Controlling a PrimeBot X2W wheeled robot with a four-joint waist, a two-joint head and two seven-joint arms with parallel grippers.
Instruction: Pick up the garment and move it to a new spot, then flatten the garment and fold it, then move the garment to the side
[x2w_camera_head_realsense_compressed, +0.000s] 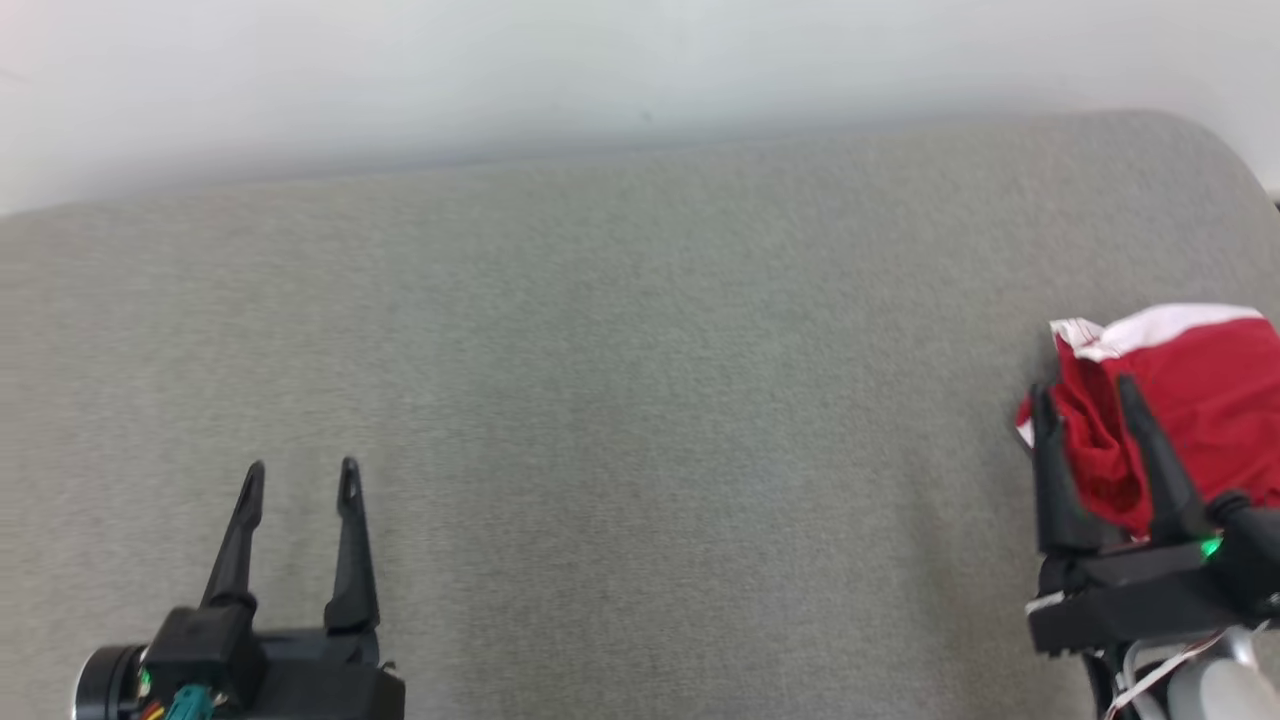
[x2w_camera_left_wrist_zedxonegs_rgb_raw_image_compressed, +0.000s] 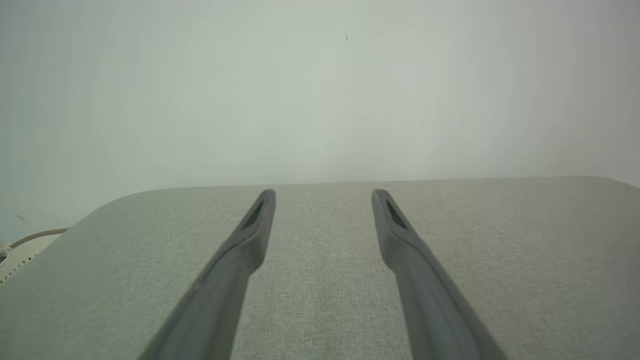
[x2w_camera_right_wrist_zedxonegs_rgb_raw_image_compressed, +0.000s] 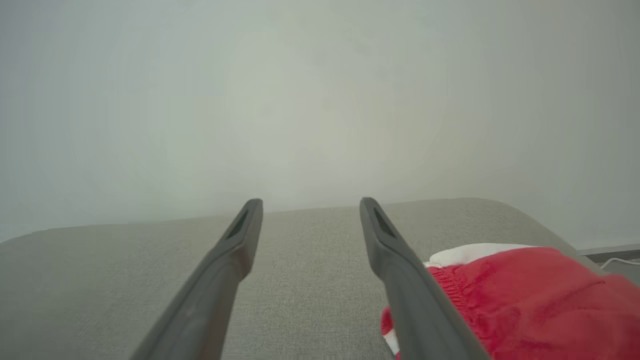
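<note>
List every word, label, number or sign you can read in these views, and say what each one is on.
None can be read. The red and white garment shows no visible print, the grey cushion and pale wall are plain, and neither the left hand nor the right hand carries a readable marking.

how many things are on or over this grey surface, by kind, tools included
garment (red with white trim): 1
tools: 2, the left tool and the right tool, both open
total: 3
</note>
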